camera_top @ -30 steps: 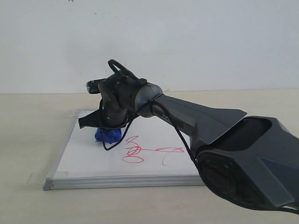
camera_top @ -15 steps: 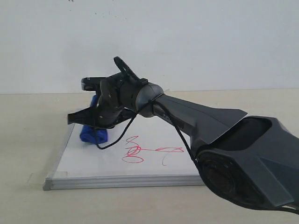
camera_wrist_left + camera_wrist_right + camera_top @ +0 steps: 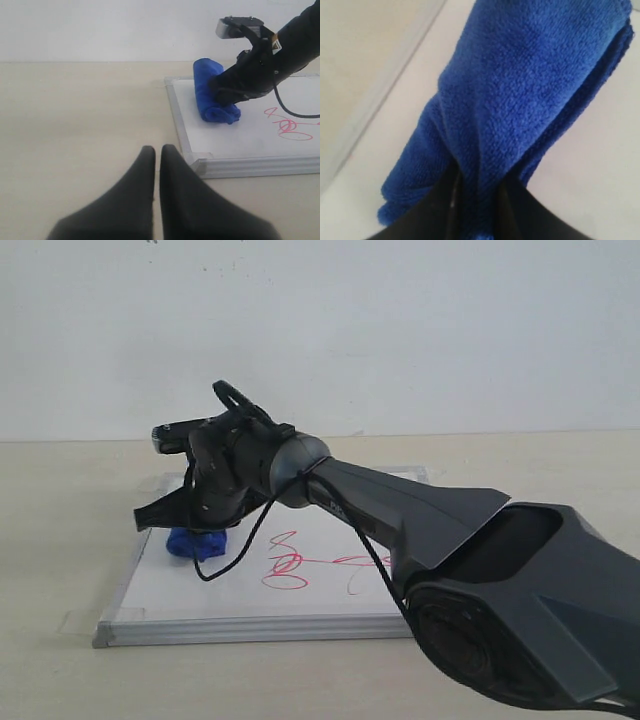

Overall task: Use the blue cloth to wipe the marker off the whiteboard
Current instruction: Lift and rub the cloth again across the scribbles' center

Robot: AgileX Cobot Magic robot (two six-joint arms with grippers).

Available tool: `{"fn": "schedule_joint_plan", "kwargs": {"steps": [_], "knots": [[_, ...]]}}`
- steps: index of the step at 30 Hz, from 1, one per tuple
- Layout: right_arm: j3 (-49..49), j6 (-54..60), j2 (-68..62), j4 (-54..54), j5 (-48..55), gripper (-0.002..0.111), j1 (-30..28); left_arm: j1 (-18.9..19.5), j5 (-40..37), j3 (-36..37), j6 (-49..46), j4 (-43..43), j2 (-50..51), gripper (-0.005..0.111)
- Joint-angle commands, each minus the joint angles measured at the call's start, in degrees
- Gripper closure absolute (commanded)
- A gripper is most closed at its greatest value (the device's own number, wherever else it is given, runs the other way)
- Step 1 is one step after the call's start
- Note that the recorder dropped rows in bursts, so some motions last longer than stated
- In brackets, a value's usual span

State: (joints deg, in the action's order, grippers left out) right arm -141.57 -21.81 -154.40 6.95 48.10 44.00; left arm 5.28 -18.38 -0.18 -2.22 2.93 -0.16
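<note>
Cloth point(image 3: 195, 544) held; nothing wiped yet.
Cloth is pinched in the right claw point(image 3: 217, 92), resting on the board point(image 3: 190, 595) beneath it; marker point(image 3: 298, 564), well aside of the claw, is left whole.

Bright, even, diffuse light; shadows faint (both wrist views soft, close foreground blurred)

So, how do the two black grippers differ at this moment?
The right gripper is clamped on the fuzzy royal-blue cloth; the left gripper is closed on nothing. The right one is over the silver-framed whiteboard; the left hangs over the beige table, off the board. Both are black.
</note>
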Motion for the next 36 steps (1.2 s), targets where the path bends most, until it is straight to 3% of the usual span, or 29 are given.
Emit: {"fn": "schedule_joint_plan", "kwargs": {"steps": [1, 5, 9, 14, 17, 30, 36], "knots": [[1.0, -0.2, -0.4, 12.0, 12.7, 0.108, -0.7, -0.5, 0.4, 0.2, -0.3, 0.7, 0.2, 0.103], [1.0, -0.2, 0.1, 15.2, 14.8, 0.108, -0.7, -0.5, 0.4, 0.2, -0.3, 0.7, 0.2, 0.103], [1.0, 0.0, 0.1, 11.0, 11.4, 0.108, -0.6, -0.5, 0.4, 0.2, -0.3, 0.7, 0.2, 0.103], [1.0, 10.3, 0.1, -7.9, 1.8, 0.108, -0.5, -0.5, 0.4, 0.2, -0.3, 0.7, 0.2, 0.103], [1.0, 13.6, 0.1, -15.2, 1.1, 0.108, -0.3, -0.5, 0.4, 0.2, -0.3, 0.7, 0.2, 0.103], [1.0, 8.4, 0.1, -2.5, 21.9, 0.108, -0.2, -0.5, 0.4, 0.2, -0.3, 0.7, 0.2, 0.103], [1.0, 8.7, 0.1, 3.4, 21.9, 0.108, -0.2, -0.5, 0.4, 0.2, -0.3, 0.7, 0.2, 0.103]]}}
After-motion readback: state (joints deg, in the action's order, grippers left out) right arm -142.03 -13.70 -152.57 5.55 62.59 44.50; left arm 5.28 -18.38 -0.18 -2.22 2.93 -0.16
